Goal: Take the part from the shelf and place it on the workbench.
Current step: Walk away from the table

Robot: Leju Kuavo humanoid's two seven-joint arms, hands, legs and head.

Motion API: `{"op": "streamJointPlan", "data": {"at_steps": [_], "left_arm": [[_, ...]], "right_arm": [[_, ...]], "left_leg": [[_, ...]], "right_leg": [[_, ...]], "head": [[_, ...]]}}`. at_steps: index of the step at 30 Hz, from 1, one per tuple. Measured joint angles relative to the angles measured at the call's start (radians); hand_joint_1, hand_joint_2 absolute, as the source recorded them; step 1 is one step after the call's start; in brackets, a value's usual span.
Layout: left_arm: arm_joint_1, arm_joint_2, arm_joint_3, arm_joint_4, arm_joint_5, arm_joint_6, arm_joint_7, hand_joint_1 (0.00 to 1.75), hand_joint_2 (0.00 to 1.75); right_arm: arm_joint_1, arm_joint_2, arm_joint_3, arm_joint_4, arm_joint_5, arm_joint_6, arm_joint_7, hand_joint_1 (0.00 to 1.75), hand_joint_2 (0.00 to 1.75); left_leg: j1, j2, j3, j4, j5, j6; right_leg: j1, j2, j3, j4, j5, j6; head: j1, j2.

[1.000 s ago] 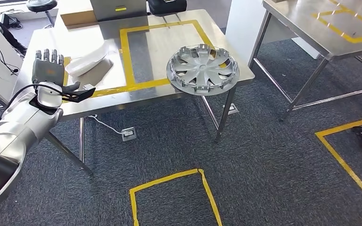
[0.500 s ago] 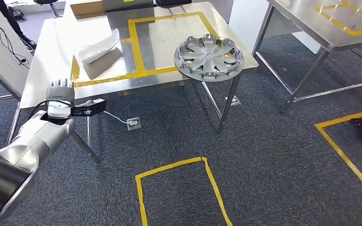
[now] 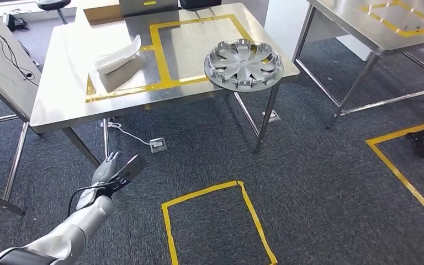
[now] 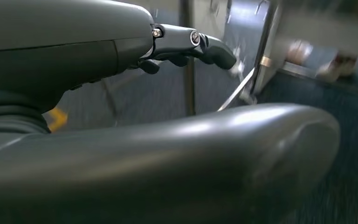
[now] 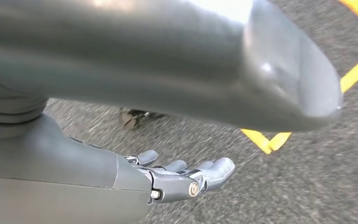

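A: Start at the left. What is your left hand (image 3: pixel 109 170) doing?

B: It hangs low at my side, over the grey carpet (image 3: pixel 320 182), near the front leg of the workbench (image 3: pixel 66 83). My fingers there are slightly bent and close together, with nothing in them; the left wrist view shows the same, thumb across the frame and dark fingers bent beyond it.

A: And on the bench itself?

B: At its far left lies a white curved piece (image 3: pixel 115 55). To the right of that, yellow tape (image 3: pixel 160 52) marks a rectangle. Right again sits the part, a silver wheel cover (image 3: pixel 243 64), face down at the bench's near right corner. It lies across the tape line and its rim seems to overhang the edge slightly.

A: So the placing looks done?

B: I judge so: the wheel cover rests on the workbench and neither of my hands touches it.

A: Your right hand (image 5: pixel 182 175)?

B: In the right wrist view its fingers are loose and spread above the carpet, holding nothing, with a strip of yellow floor tape beyond.

A: How do you finish well?

B: Keep both arms down and away from the bench, so nothing nudges that overhanging rim. If I step away, I should avoid the bench legs and the white cable (image 3: pixel 124 132) on the floor under it.
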Motion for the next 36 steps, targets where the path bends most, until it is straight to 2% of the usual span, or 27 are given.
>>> {"op": "streamJointPlan", "data": {"at_steps": [2, 3, 4, 7, 8, 9, 10, 12, 13, 14, 15, 17, 18, 19, 20, 22, 23, 24, 25, 26, 28, 30, 32, 34, 36], "left_arm": [[0.076, -0.033, 0.063, -0.003, 0.041, -0.016, -0.029, 0.0, 0.0], [0.098, -0.05, 0.087, -0.004, 0.057, -0.024, -0.039, 0.0, 0.0], [0.112, -0.066, 0.111, -0.005, 0.071, -0.032, -0.046, 0.0, 0.0], [0.162, -0.113, 0.176, -0.004, 0.097, -0.056, -0.057, 0.0, 0.0], [0.186, -0.132, 0.197, -0.002, 0.103, -0.07, -0.06, 0.0, 0.0], [0.211, -0.153, 0.217, 0.0, 0.107, -0.085, -0.064, 0.0, 0.0], [0.231, -0.173, 0.231, 0.001, 0.109, -0.099, -0.07, 0.0, 0.0], [0.256, -0.21, 0.248, 0.003, 0.111, -0.122, -0.088, 0.0, 0.0], [0.261, -0.224, 0.254, 0.003, 0.112, -0.13, -0.098, 0.0, 0.0], [0.265, -0.236, 0.26, 0.004, 0.11, -0.136, -0.107, 0.0, 0.0], [0.269, -0.247, 0.265, 0.005, 0.106, -0.142, -0.114, 0.0, 0.0], [0.275, -0.27, 0.27, 0.005, 0.094, -0.152, -0.123, 0.0, 0.0], [0.277, -0.281, 0.271, 0.005, 0.089, -0.155, -0.125, 0.0, 0.0], [0.277, -0.29, 0.271, 0.005, 0.084, -0.158, -0.127, 0.0, 0.0], [0.277, -0.296, 0.271, 0.006, 0.081, -0.16, -0.128, 0.0, 0.0], [0.279, -0.304, 0.271, 0.009, 0.077, -0.164, -0.128, 0.0, 0.0], [0.28, -0.306, 0.271, 0.01, 0.075, -0.164, -0.128, 0.0, 0.0], [0.281, -0.307, 0.271, 0.011, 0.073, -0.164, -0.128, 0.0, 0.0], [0.279, -0.308, 0.271, 0.012, 0.071, -0.164, -0.127, 0.0, 0.0], [0.277, -0.309, 0.271, 0.012, 0.068, -0.163, -0.126, 0.0, 0.0], [0.268, -0.31, 0.271, 0.012, 0.064, -0.163, -0.124, 0.0, 0.0], [0.262, -0.312, 0.271, 0.012, 0.059, -0.163, -0.121, 0.0, 0.0], [0.257, -0.314, 0.272, 0.011, 0.055, -0.163, -0.117, 0.0, 0.0], [0.25, -0.316, 0.272, 0.011, 0.053, -0.163, -0.116, 0.0, 0.0], [0.248, -0.318, 0.272, 0.011, 0.052, -0.163, -0.114, 0.0, 0.0]], "right_arm": [[0.0, 0.001, -0.01, 0.0, -0.001, 0.0, -0.005, 0.0, 0.0], [0.002, 0.001, -0.014, 0.0, -0.002, 0.0, -0.005, 0.0, 0.0], [0.003, 0.001, -0.018, 0.0, -0.003, 0.0, -0.006, 0.0, 0.0], [0.004, 0.001, -0.033, 0.0, -0.007, 0.001, -0.001, 0.0, 0.0], [0.005, 0.001, -0.038, 0.0, -0.009, 0.001, 0.003, 0.0, 0.0], [0.008, 0.001, -0.043, 0.0, -0.01, 0.001, 0.006, 0.0, 0.0], [0.009, 0.001, -0.048, 0.0, -0.011, 0.001, 0.009, 0.0, 0.0], [0.008, 0.0, -0.056, 0.0, -0.011, 0.002, 0.016, 0.0, 0.0], [0.006, 0.0, -0.059, 0.0, -0.009, 0.002, 0.02, 0.0, 0.0], [0.004, -0.001, -0.06, 0.0, -0.006, 0.003, 0.023, 0.0, 0.0], [0.003, -0.002, -0.061, 0.0, -0.003, 0.003, 0.025, 0.0, 0.0], [0.006, -0.002, -0.061, 0.0, 0.002, 0.003, 0.027, 0.0, 0.0], [0.008, -0.002, -0.062, 0.0, 0.005, 0.002, 0.028, 0.0, 0.0], [0.009, -0.002, -0.062, 0.0, 0.007, 0.001, 0.029, 0.0, 0.0], [0.008, -0.002, -0.062, 0.0, 0.009, -0.001, 0.031, 0.0, 0.0], [0.005, -0.002, -0.062, 0.0, 0.014, -0.001, 0.036, 0.0, 0.0], [0.005, -0.002, -0.062, 0.0, 0.016, 0.0, 0.039, 0.0, 0.0], [0.006, -0.002, -0.062, 0.0, 0.018, 0.0, 0.041, 0.0, 0.0], [0.007, -0.002, -0.062, 0.0, 0.019, 0.0, 0.042, 0.0, 0.0], [0.008, -0.002, -0.062, 0.0, 0.019, -0.001, 0.042, 0.0, 0.0], [0.006, -0.002, -0.062, 0.0, 0.019, -0.002, 0.042, 0.0, 0.0], [0.003, -0.001, -0.062, 0.0, 0.018, -0.002, 0.042, 0.0, 0.0], [0.005, -0.002, -0.063, 0.0, 0.016, -0.001, 0.042, 0.0, 0.0], [0.008, -0.002, -0.064, 0.0, 0.015, 0.0, 0.042, 0.0, 0.0], [0.006, -0.002, -0.065, 0.0, 0.014, 0.0, 0.042, 0.0, 0.0]], "left_leg": [[0.0, 0.014, -0.004, -0.002, -0.003, 0.022], [0.001, 0.021, -0.006, -0.002, -0.001, 0.029], [0.002, 0.026, -0.009, -0.003, 0.001, 0.036], [-0.005, 0.049, -0.014, -0.003, 0.003, 0.045], [-0.008, 0.059, -0.014, -0.003, 0.002, 0.047], [-0.011, 0.069, -0.014, -0.003, 0.001, 0.049], [-0.013, 0.077, -0.014, -0.002, 0.001, 0.05], [-0.016, 0.091, -0.014, -0.001, 0.001, 0.048], [-0.017, 0.097, -0.014, -0.001, 0.001, 0.045], [-0.018, 0.104, -0.013, -0.002, 0.001, 0.041], [-0.018, 0.11, -0.011, -0.004, 0.002, 0.036], [-0.017, 0.118, -0.007, -0.007, 0.002, 0.025], [-0.017, 0.109, -0.01, 0.001, -0.006, 0.02], [-0.017, 0.096, -0.019, 0.024, -0.024, 0.016], [-0.015, 0.078, -0.04, 0.072, -0.054, 0.013], [-0.015, 0.056, -0.096, 0.201, -0.118, 0.01], [-0.015, 0.052, -0.117, 0.252, -0.135, 0.009], [-0.016, 0.05, -0.122, 0.264, -0.129, 0.009], [-0.015, 0.047, -0.108, 0.237, -0.105, 0.011], [-0.015, 0.04, -0.079, 0.179, -0.07, 0.013], [-0.014, 0.004, -0.016, 0.048, -0.02, 0.019], [-0.016, -0.015, 0.007, -0.008, -0.013, 0.025], [-0.018, 0.003, 0.008, -0.012, -0.008, 0.036], [-0.014, 0.022, 0.011, -0.02, -0.001, 0.049], [-0.012, 0.044, 0.01, -0.024, 0.002, 0.055]], "right_leg": [[-0.001, 0.011, -0.005, 0.005, 0.0, 0.012], [-0.002, 0.007, -0.012, 0.018, -0.009, 0.017], [-0.003, 0.001, -0.027, 0.048, -0.03, 0.021], [-0.002, -0.013, -0.101, 0.215, -0.116, 0.026], [-0.001, -0.014, -0.115, 0.25, -0.126, 0.026], [0.0, -0.016, -0.111, 0.249, -0.117, 0.024], [0.003, -0.02, -0.087, 0.21, -0.092, 0.02], [0.014, -0.05, -0.014, 0.082, -0.042, 0.004], [0.02, -0.065, 0.01, 0.034, -0.03, -0.003], [0.025, -0.074, 0.021, 0.009, -0.026, -0.009], [0.028, -0.073, 0.02, 0.004, -0.028, -0.013], [0.026, -0.057, 0.019, -0.004, -0.02, -0.021], [0.023, -0.049, 0.021, -0.009, -0.015, -0.026], [0.019, -0.043, 0.022, -0.014, -0.01, -0.032], [0.016, -0.036, 0.022, -0.017, -0.006, -0.036], [0.017, -0.017, 0.019, -0.017, -0.003, -0.042], [0.017, -0.005, 0.017, -0.016, -0.002, -0.042], [0.018, 0.006, 0.016, -0.014, -0.001, -0.042], [0.018, 0.018, 0.016, -0.012, 0.0, -0.041], [0.017, 0.029, 0.015, -0.009, 0.0, -0.039], [0.019, 0.05, 0.01, -0.001, -0.001, -0.032], [0.018, 0.067, 0.0, 0.004, 0.0, -0.02], [0.013, 0.079, -0.006, 0.004, 0.004, -0.006], [0.012, 0.052, -0.023, 0.034, -0.016, 0.005], [0.011, 0.006, -0.074, 0.139, -0.074, 0.016]], "head": [[0.0, 0.0], [0.001, 0.0], [0.004, 0.0], [0.011, 0.0], [0.011, 0.0], [0.011, 0.0], [0.012, 0.0], [0.012, 0.0], [0.012, 0.0], [0.012, 0.0], [0.012, 0.0], [0.012, 0.0], [0.011, 0.0], [0.01, 0.0], [0.008, 0.0], [0.006, 0.0], [0.005, 0.0], [0.005, 0.0], [0.005, 0.0], [0.005, 0.0], [0.005, 0.0], [0.005, 0.0], [0.005, 0.0], [0.01, 0.0], [0.016, 0.0]]}}
